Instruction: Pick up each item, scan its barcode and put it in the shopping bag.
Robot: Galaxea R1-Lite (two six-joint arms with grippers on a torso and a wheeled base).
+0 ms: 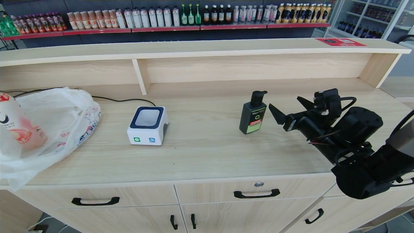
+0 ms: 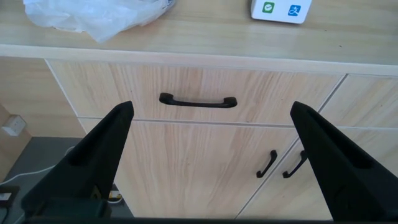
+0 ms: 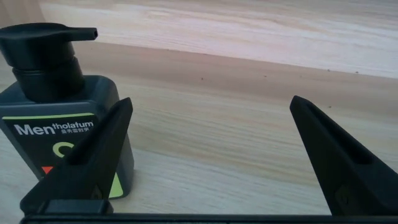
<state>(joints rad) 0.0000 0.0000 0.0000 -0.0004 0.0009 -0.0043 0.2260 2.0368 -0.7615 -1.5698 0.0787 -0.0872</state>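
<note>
- The dark green plastic pump bottle (image 1: 253, 113) stands upright on the pale wooden counter (image 1: 200, 152), just beside the right pincer (image 1: 284, 103).
- That pincer gapes wide, empty.
- The left pincer (image 2: 211, 106), also wide and empty, faces a drawer front (image 2: 199, 78).

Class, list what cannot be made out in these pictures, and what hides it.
Pump bottle: barcode unseen; head and right wrist views show its front.
Pink bottle: head view, cut by left edge, veiled by the shopping bag.
Scanner: left wrist view, cut by top edge.
</note>
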